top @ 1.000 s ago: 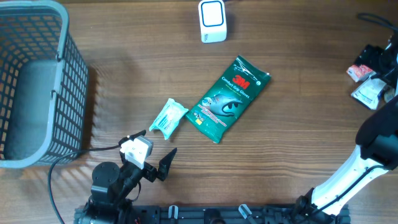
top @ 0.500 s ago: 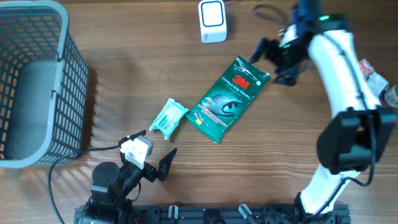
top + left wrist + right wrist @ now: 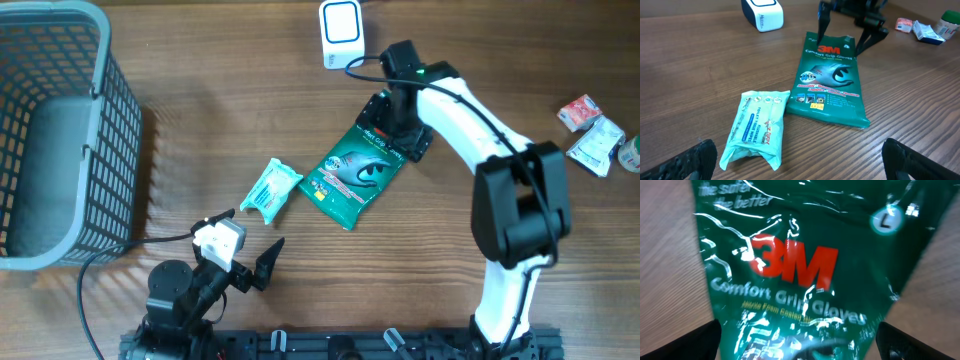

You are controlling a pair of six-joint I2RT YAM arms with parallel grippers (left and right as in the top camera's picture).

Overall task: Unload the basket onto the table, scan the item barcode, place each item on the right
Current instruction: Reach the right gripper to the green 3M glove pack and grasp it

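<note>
The item, a green 3M glove packet, lies flat at the table's middle, printed face up. Its barcode is hidden. My right gripper is open, pointing down over the packet's top end, one finger on each side of it. Nothing is held. The white scanner stands at the far edge behind it. Low at the near edge, my left gripper is open and empty, facing the packet.
A pale teal wipes pack lies just left of the glove packet. A grey mesh basket fills the left side. Small packets sit at the right edge.
The right arm swung in from the right edge, across the table, and came down over the glove packet's top end. The left arm and all objects stayed put.
</note>
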